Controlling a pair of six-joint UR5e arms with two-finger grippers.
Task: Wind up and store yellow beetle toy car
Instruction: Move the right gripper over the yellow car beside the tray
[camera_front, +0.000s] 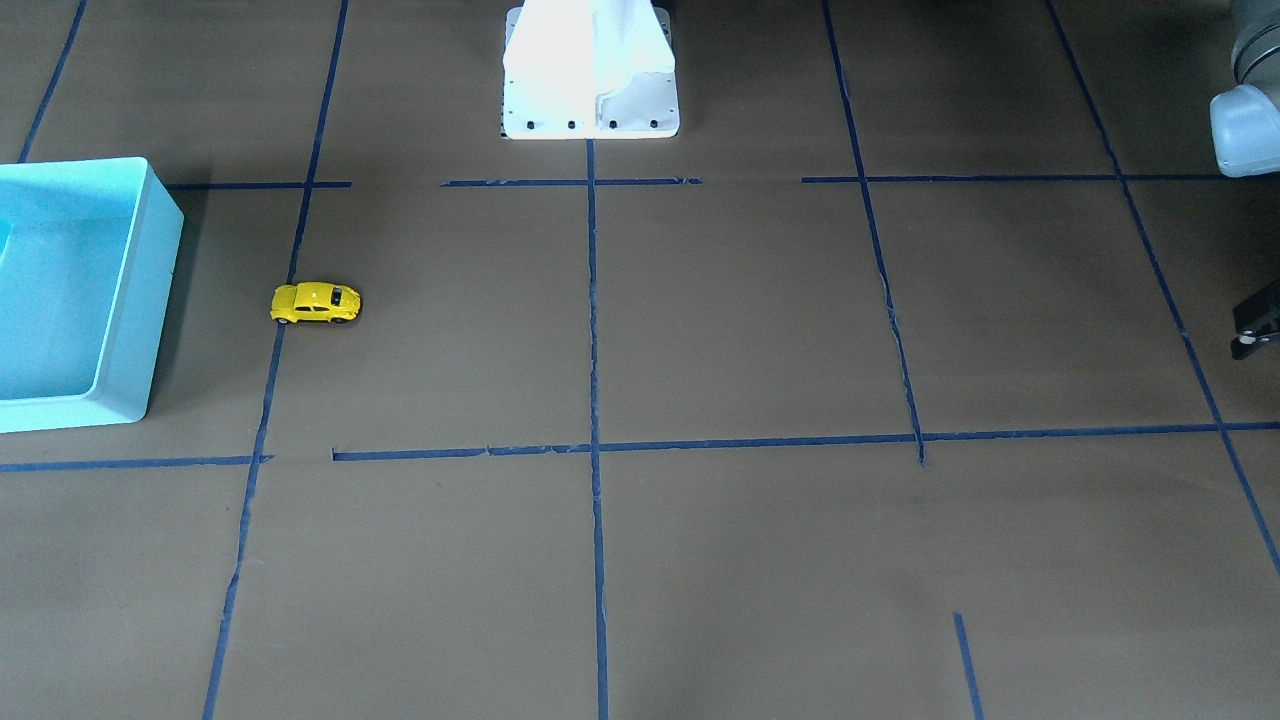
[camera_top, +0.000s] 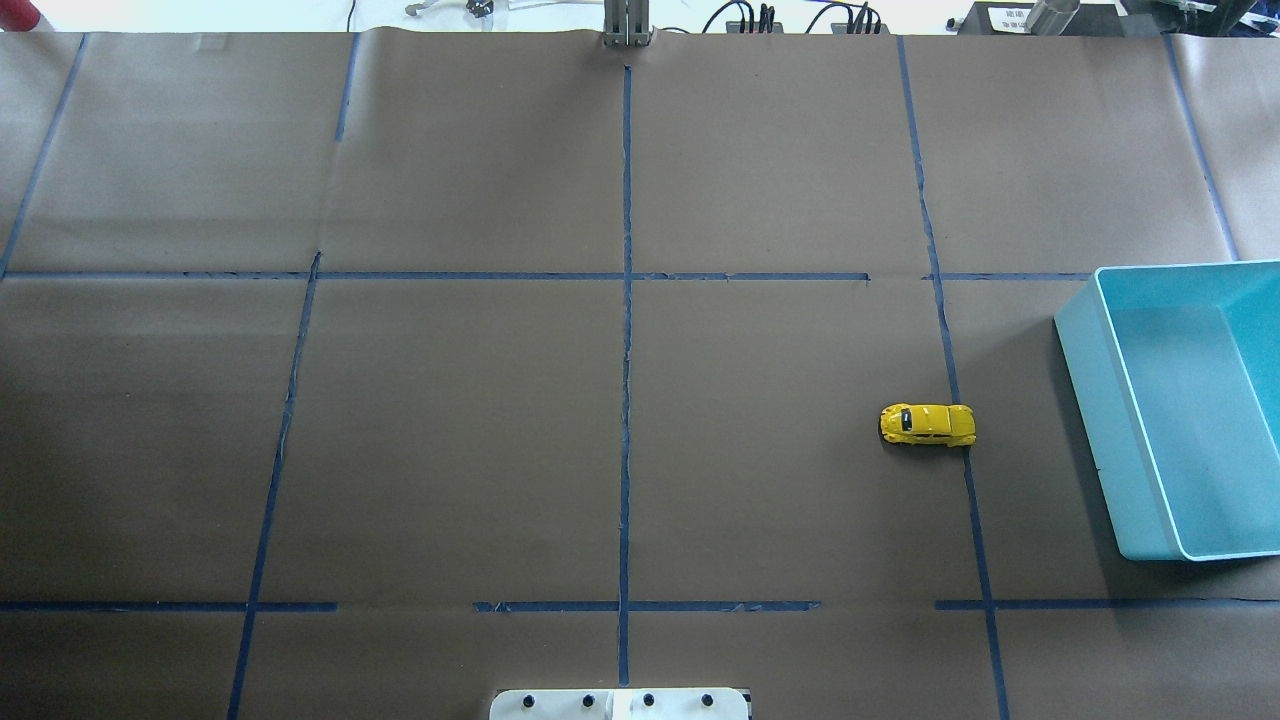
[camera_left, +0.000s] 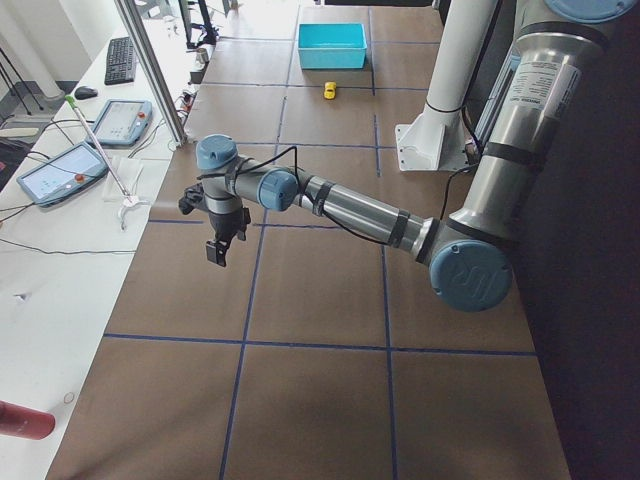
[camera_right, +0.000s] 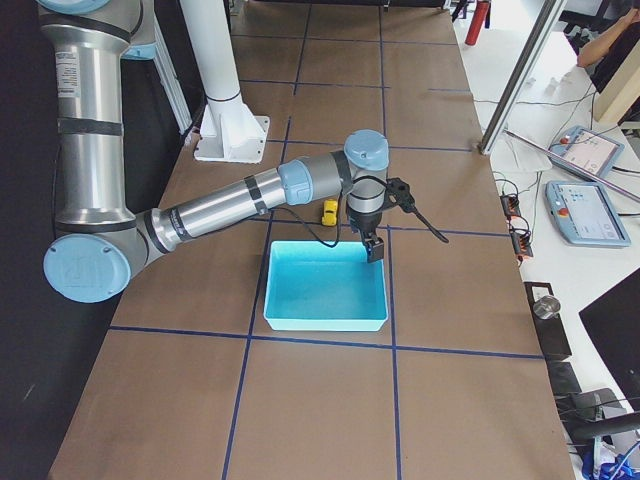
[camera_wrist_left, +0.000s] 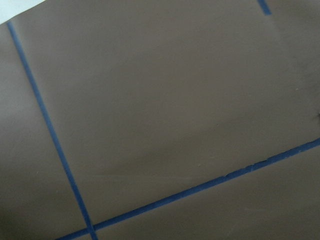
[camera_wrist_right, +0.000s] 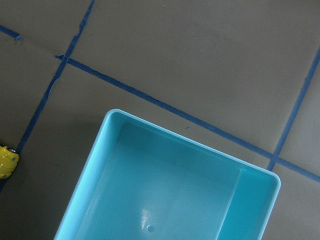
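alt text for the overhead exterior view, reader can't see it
A small yellow beetle toy car sits on a brown table gridded with blue tape, a little left of a turquoise bin cut off by the right edge. No arm shows, only a white base plate at the bottom.

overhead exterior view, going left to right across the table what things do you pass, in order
white base plate at the bottom edge → yellow beetle toy car → turquoise bin at the right edge
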